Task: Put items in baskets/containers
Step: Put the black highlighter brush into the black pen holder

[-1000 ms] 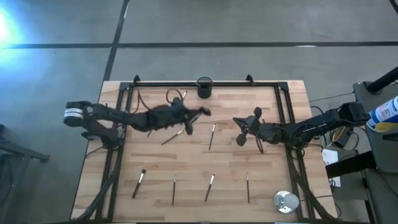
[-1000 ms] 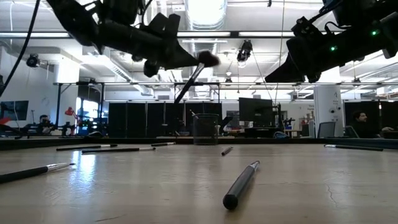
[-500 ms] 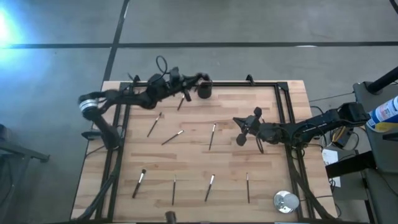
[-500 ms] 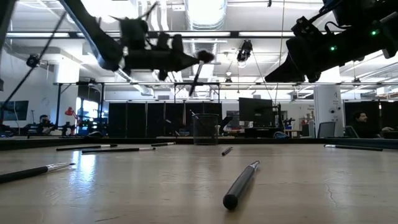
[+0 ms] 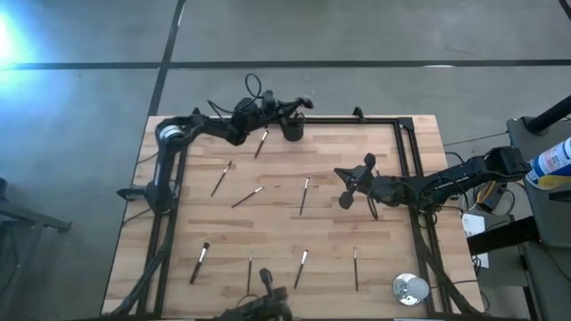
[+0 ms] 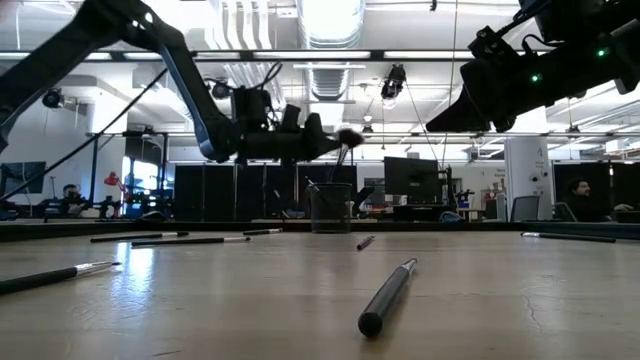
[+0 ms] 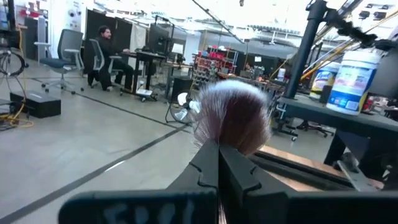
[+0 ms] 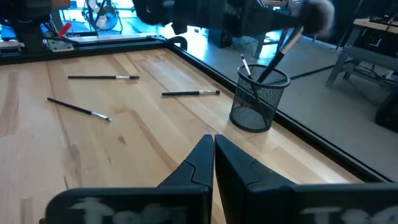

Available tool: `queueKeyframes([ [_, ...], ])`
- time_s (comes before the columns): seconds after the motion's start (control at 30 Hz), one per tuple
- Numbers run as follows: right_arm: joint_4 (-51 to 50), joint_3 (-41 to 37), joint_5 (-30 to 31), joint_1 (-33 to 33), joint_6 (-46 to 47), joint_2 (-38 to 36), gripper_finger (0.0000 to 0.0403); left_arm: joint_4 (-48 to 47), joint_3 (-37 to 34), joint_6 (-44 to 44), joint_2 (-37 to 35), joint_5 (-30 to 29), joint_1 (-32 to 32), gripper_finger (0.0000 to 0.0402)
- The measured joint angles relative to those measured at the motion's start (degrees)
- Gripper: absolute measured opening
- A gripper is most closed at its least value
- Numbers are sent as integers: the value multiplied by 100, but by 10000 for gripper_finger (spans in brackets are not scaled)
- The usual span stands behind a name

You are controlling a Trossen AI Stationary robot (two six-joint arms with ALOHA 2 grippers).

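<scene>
Left gripper (image 5: 303, 104), jaws closing on a fan-head brush (image 7: 233, 118), is hanging just above the black mesh cup (image 5: 293, 126) at 12 o'clock on the surface (image 5: 375, 267), handle tip slanting into it, while right gripper (image 5: 343, 187), jaws pressing together empty, is hovering at 3 o'clock, with loose brushes (image 5: 304, 195) lying scattered.

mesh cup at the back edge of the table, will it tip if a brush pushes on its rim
Probably, somewhat. The mesh cup looks like thin see-through wire, so likely light. It stands taller than wide, and the brushes inside lean on its rim, which may add leverage. Its flat base on the table should resist gentle nudges.
</scene>
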Motion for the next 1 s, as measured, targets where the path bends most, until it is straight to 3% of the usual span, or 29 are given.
queueKeyframes([
  [0.37,-41,0,2,0,-22,0,8,19,154,78,435,93,113,0],
  [1.0,-38,0,4,0,-42,0,8,-175,154,80,475,90,154,11],
])
